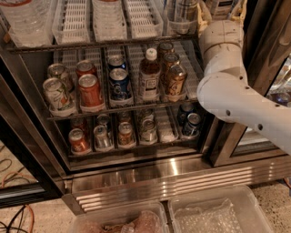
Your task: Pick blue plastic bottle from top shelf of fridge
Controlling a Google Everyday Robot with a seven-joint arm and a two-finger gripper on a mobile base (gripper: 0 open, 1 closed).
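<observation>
The fridge [136, 173] stands open in front of me. Its top shelf [113, 43] is a dark wire rack with white slotted trays [75, 20] and a clear bin [181, 22] that holds a can. My white arm [227, 91] reaches up from the right to the right end of this shelf. The gripper [222, 10] is at the picture's top edge, mostly cut off. A patch of pale and dark printed label [219, 4] shows at the gripper. It may be the blue plastic bottle, but the rest of it is out of view.
A big ribbed clear water bottle [25, 18] stands at the top left. The middle rack holds cans and a brown bottle with a white cap [149, 75]. The lower rack holds more cans [102, 136]. Two clear bins [218, 214] sit on the floor below. A door frame [268, 41] is at the right.
</observation>
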